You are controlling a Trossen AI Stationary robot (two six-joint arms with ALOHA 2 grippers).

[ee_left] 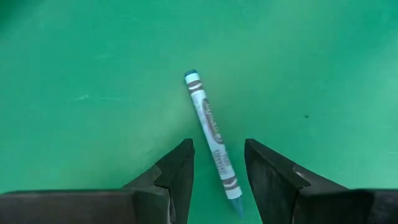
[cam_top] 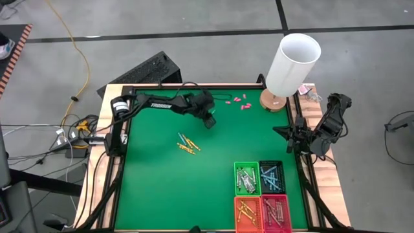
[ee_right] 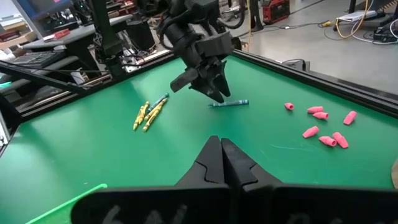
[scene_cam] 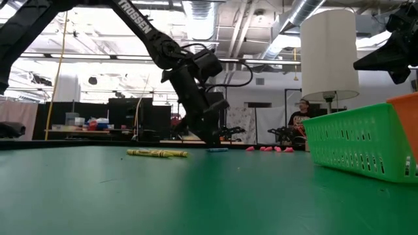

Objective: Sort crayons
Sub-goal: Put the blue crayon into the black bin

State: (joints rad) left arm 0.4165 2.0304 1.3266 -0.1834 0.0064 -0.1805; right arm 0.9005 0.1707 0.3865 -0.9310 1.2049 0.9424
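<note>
**A:** Between the left gripper's (ee_left: 217, 180) two dark fingers lies the thin light-blue paper-wrapped crayon (ee_left: 212, 134), flat on the green felt table (cam_top: 155, 188). Fingers stand apart, one on each side of its lower end, not yet touching it (crayon runs slightly askew to the gap).

**B:** Why there?

**A:** Judged: straddling the stick so a closing pinch takes it across its narrow width. Crayon sits toward the far middle of the table, apart from the small cluster of yellow-orange crayons (cam_top: 186, 145).

**B:** Where would it go?

**A:** Likely the black plastic mesh basket (cam_top: 272, 177), which holds blue sticks; green (cam_top: 246, 178), orange (cam_top: 248, 212) and red (cam_top: 275, 212) baskets sit touching it at the near right.

**B:** Room to move?

**A:** Open felt all the way between crayon and baskets. Stubby pink pieces (ee_right: 320, 127) lie near the far edge, clear of that path. White cylindrical lamp (cam_top: 291, 65) stands at the far right corner. Right gripper (ee_right: 221, 155) waits at the right edge, fingers pressed together, holding nothing.
</note>
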